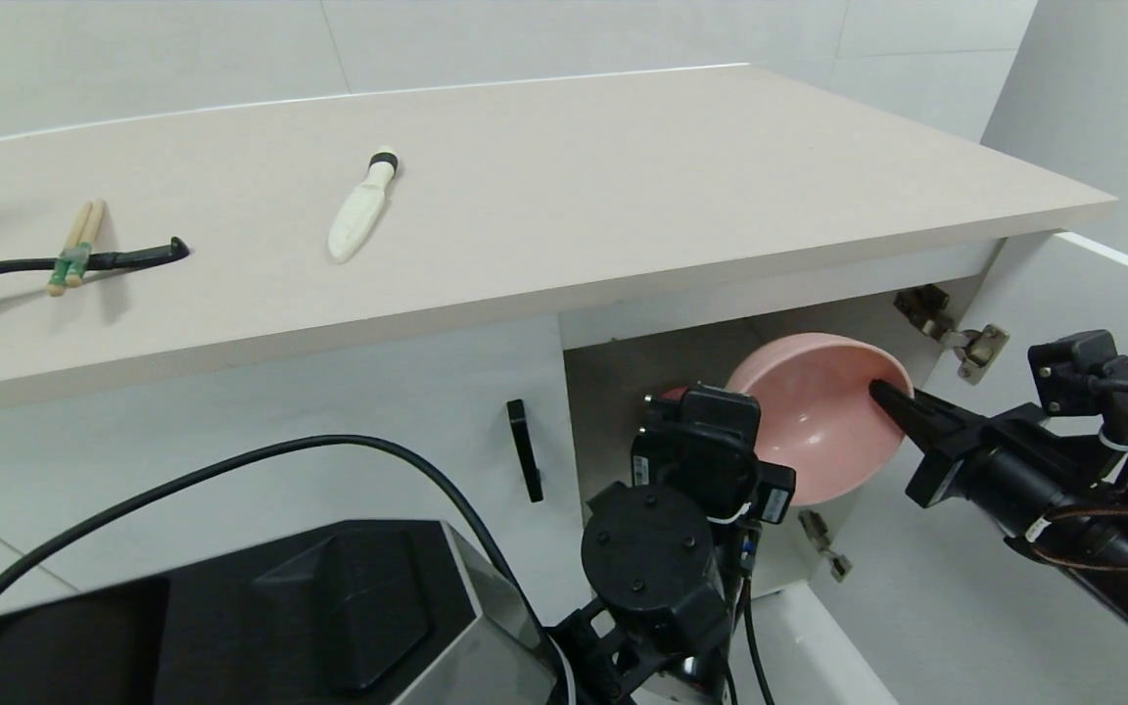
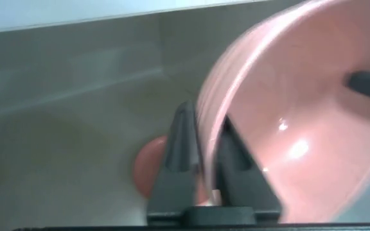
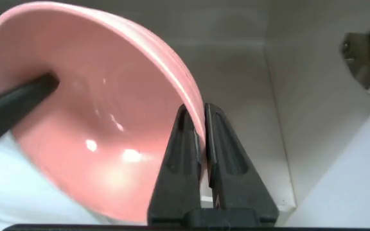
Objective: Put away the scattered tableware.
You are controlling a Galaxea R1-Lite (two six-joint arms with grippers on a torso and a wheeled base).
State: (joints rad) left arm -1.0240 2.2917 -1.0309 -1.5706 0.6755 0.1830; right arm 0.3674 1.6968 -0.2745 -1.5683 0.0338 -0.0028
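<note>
Bowl handling is the step in hand. The pink bowl (image 1: 819, 431) hangs tipped on edge in the mouth of the open cabinet (image 1: 623, 372), below the surface (image 1: 623, 176), with its hollow turned outward toward the robot. It does not appear to rest on any shelf.

Left tool (image 2: 205, 122): opening around the bowl's rim, one finger inside the wall and one outside. Right tool (image 3: 198, 110): closed on the opposite side of the rim in the same manner. The two-point hold was likely there to stop a smooth, curved wall from swinging or slipping from a single pinch. The tilt probably lets the bowl pass the opening beside the swung-out cabinet door (image 1: 1063, 274).

Note the rounded reddish item (image 2: 149, 167) lying deeper inside, behind the bowl; you cannot tell what it is. Allow for it when you lower the bowl, since contact could knock the rim out of the grip.

Release the right tool only once the bowl sits flat. A glossy rim held by narrow fingers will rotate if one side lets go early.

Two items remain on the surface: the chopsticks (image 1: 74, 250), crossing a black cable (image 1: 133, 258), and a white utensil (image 1: 360, 211) near them. The task is therefore judged partly done.
</note>
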